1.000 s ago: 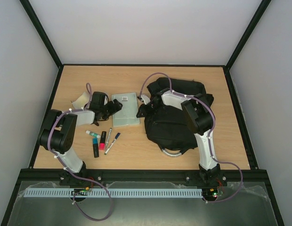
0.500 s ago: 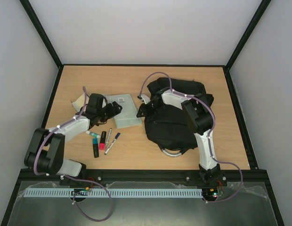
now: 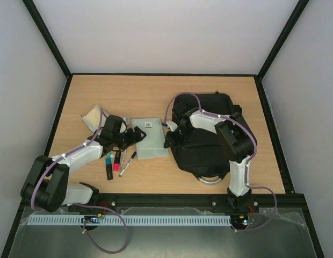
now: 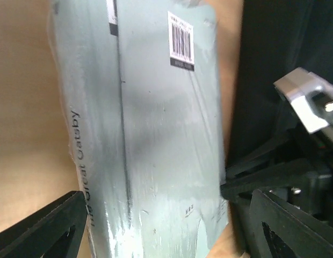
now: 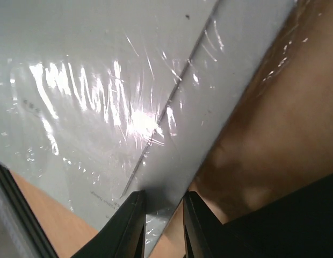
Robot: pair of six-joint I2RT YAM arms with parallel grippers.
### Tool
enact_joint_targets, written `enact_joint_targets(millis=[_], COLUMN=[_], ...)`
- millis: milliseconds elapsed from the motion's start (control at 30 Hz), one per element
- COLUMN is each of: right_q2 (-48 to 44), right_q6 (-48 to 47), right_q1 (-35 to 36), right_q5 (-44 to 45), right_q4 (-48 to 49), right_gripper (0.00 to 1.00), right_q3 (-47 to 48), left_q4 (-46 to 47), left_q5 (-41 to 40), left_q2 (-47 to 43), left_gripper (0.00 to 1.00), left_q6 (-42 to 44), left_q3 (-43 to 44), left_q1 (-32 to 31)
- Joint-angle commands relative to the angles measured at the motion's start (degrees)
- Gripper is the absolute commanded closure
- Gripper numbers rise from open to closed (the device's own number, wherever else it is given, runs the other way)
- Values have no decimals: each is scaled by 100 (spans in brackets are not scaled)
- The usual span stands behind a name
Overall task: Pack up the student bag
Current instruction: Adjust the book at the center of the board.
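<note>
Reaching inward from both sides, with left claw (image 4: 169, 201) spread wide and right claw (image 5: 163, 200) narrowed to a slit.

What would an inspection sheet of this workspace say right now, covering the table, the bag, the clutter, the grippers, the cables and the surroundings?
Surface: wooden table; no spills or damage seen.
Job's things: black student bag lies on the right, grey handle toward the near edge; a pale book lies outside it, on its left.
Clutter: pens and markers at the near left; a beige curled object behind them, too small to identify.
Grippers: left gripper open, fingers straddling the book; right gripper closed narrowly on the book's edge.
Cables: purple cables loop above the bag and trail below the table's front.
Surroundings: white walls, black frame; nothing else seen.
</note>
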Motion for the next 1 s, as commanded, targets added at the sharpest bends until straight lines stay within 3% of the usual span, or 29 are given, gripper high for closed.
enact_joint_targets(millis=[0, 200, 433, 800, 967], right_q2=[-290, -302, -468, -442, -157], right_q6=[-281, -379, -357, -137, -129], right_q1=[164, 165, 170, 163, 155], right_q5=[-45, 163, 360, 513, 542], right_q4=[-650, -540, -415, -370, -447], right_gripper=[79, 79, 75, 39, 35], right_q3=[-554, -946, -993, -768, -322], left_q4=[161, 97, -759, -646, -408], left_q5=[388, 108, -466, -205, 64], left_q2=[-468, -764, -906, -64, 576], left_gripper=[14, 14, 10, 9, 14], left_q6=[-371, -392, 87, 302, 371], left_q3=[-435, -846, -487, -218, -32], left_q1=[-282, -373, -364, 54, 231])
